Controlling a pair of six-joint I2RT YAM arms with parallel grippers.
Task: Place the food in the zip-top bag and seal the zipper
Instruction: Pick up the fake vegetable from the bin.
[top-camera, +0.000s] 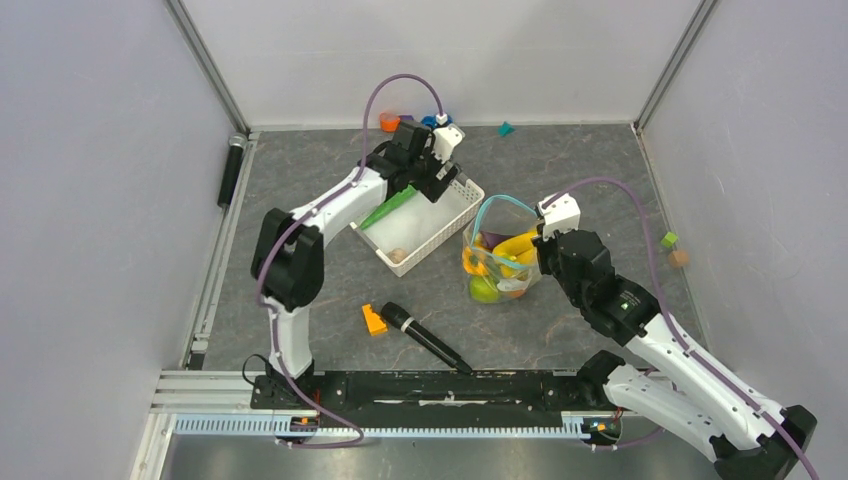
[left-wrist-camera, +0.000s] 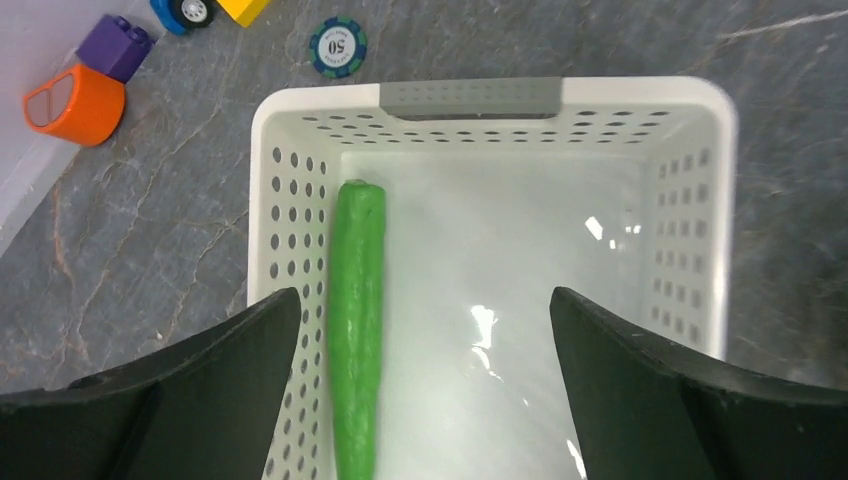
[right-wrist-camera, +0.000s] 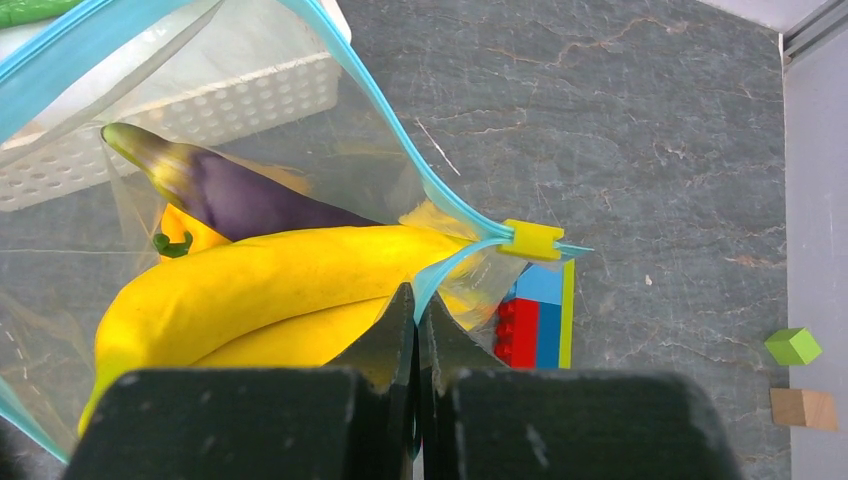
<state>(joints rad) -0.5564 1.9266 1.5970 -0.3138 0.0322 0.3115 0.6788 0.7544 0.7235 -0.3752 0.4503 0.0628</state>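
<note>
While right hand pinches the zipper, left hand gapes above cucumber.

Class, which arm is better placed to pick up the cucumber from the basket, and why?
Left. The left gripper hangs open over the white basket holding the cucumber; the right gripper is shut on the mouth edge of the zip-top bag.

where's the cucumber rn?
Left wrist view: the cucumber lies inside the white basket, against the wall on that view's left, under the open left gripper.
</note>
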